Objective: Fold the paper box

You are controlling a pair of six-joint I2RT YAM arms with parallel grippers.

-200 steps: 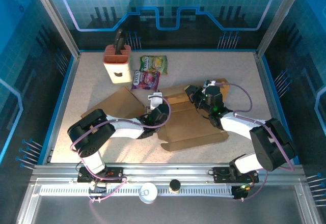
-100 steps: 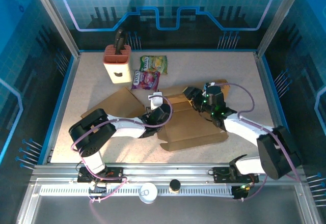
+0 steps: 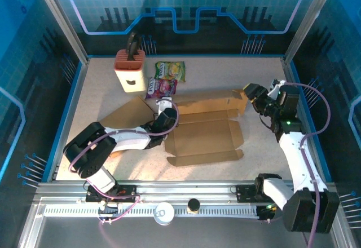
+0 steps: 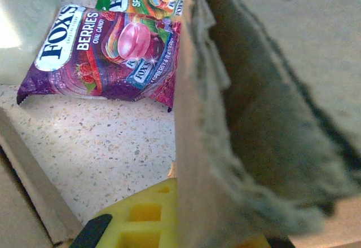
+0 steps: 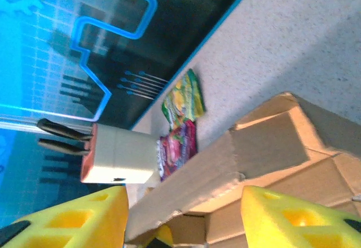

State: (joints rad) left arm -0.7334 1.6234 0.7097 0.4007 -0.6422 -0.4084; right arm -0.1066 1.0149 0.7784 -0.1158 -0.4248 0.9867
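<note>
Top external view: the paper box (image 3: 206, 135) lies opened out on the bench (image 3: 225, 73), with one loose flap spread to its left. Behind the box's left rear corner lie a purple candy packet (image 3: 161, 88) and a green candy packet (image 3: 170, 69), with a knife block (image 3: 130, 70) to their left; none touches the box. The left end effector (image 3: 163, 116) is at the box's left edge. In the left wrist view it is clenched on an upright cardboard wall, with one yellow pad (image 4: 149, 220) against the wall, which hides the other. The right end effector (image 3: 252, 94) hovers released off the box's right rear corner, its pads (image 5: 73, 220) well apart with nothing between. One second ago it was at the middle of the box's rear wall, the left end effector sat nearer the box's front, and the box has since shifted slightly leftward.
</note>
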